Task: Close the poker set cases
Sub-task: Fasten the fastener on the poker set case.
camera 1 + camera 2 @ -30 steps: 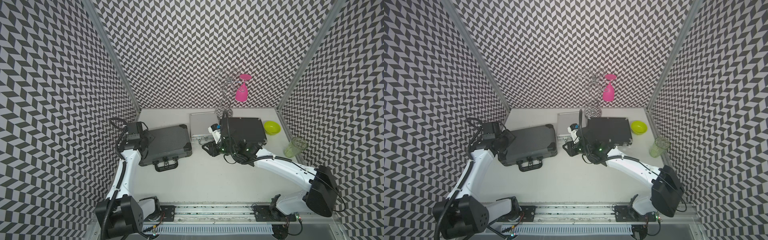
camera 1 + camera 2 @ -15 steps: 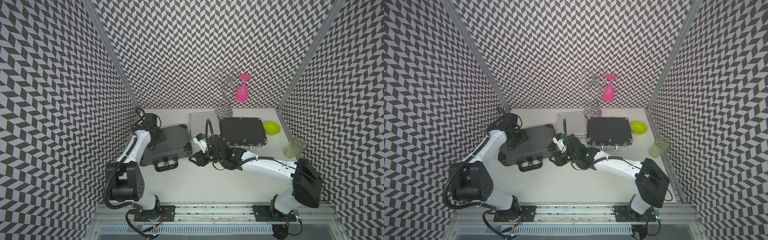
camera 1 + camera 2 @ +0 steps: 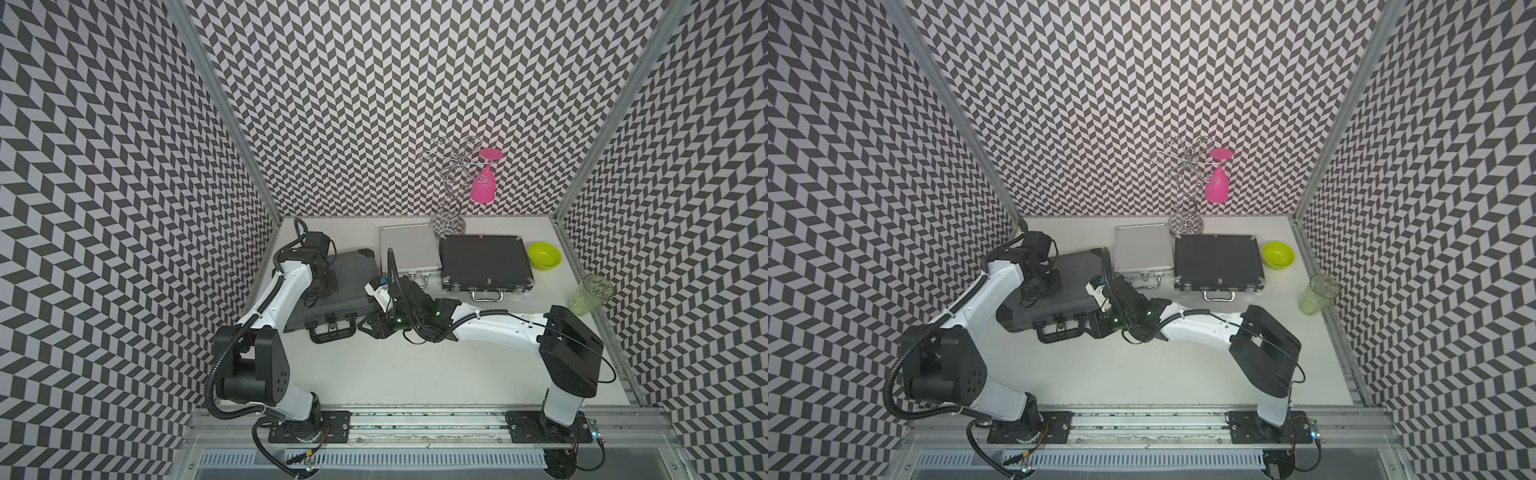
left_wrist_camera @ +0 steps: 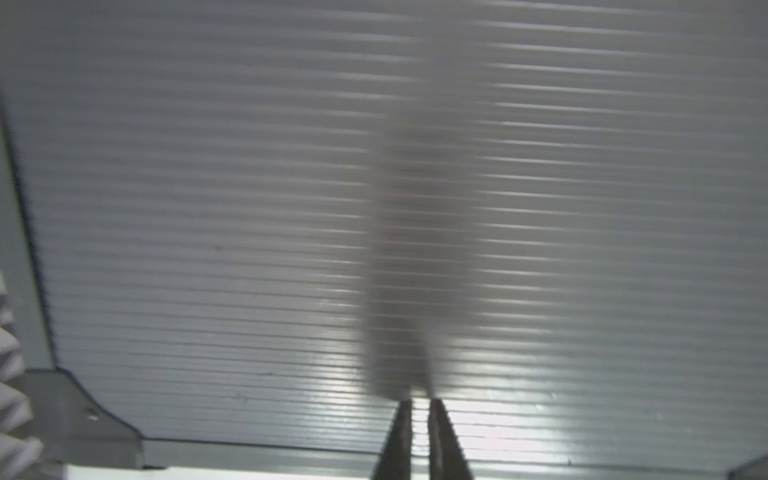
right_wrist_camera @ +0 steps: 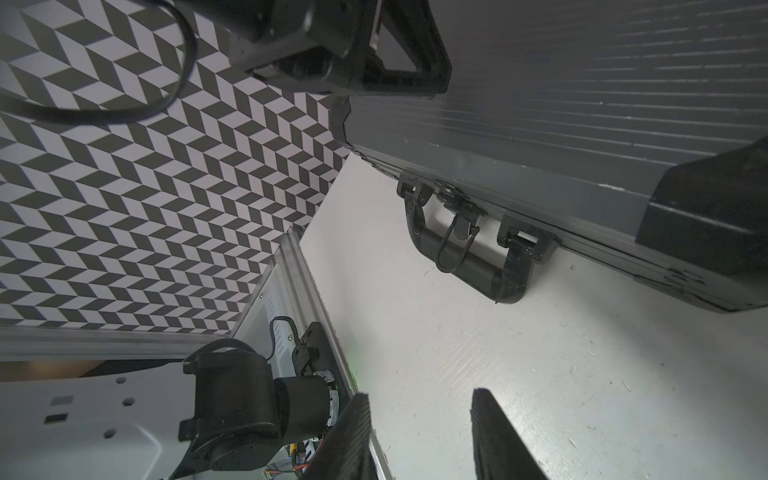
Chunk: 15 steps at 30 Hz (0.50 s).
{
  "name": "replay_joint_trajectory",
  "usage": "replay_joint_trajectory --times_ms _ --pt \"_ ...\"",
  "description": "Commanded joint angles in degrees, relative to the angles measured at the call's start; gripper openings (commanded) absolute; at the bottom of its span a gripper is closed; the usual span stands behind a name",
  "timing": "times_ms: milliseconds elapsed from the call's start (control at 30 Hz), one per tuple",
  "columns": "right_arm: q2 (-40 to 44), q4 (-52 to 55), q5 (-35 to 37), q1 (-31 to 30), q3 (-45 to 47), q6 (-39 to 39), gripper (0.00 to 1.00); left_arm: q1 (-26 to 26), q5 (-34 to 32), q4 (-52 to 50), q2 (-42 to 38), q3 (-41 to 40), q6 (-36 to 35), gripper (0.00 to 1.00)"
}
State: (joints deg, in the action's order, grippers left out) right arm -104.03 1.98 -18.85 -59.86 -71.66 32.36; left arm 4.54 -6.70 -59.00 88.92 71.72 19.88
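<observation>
Three poker set cases lie with lids down. The dark grey ribbed case (image 3: pixel 353 268) (image 3: pixel 1079 270) sits at the left, the silver case (image 3: pixel 409 247) (image 3: pixel 1144 247) at the middle back, and the black case (image 3: pixel 484 259) (image 3: pixel 1219 257) to its right. My left gripper (image 3: pixel 322 282) (image 4: pixel 419 401) is shut, its tips resting on the grey case's ribbed lid (image 4: pixel 208 208). My right gripper (image 3: pixel 365 328) (image 5: pixel 419 395) is open and empty, well above the table by the grey case's front right corner. That case's black handle (image 5: pixel 465 266) and latch lie ahead of it.
A green bowl (image 3: pixel 544 254) and a clear tumbler (image 3: pixel 592 293) stand at the right. A wire rack (image 3: pixel 451 195) with a hanging pink glass (image 3: pixel 484 183) stands at the back behind the cases. Patterned walls enclose the table on three sides.
My left arm swung from the grey case's left edge onto its lid and the gripper shut. My right arm moved left from the black case to the grey case's front corner.
</observation>
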Motion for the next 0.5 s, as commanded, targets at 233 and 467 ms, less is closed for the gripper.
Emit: replay_joint_trajectory --times_ms 233,467 --pt "-5.76 -11.74 2.31 -2.87 -0.06 13.14 0.41 -0.54 4.15 -3.34 5.2 -0.81 -2.74 0.0" --pt "-13.71 -16.94 3.28 -4.54 -2.91 19.64 0.56 -0.59 4.25 -4.02 8.17 -5.29 -3.98 0.0"
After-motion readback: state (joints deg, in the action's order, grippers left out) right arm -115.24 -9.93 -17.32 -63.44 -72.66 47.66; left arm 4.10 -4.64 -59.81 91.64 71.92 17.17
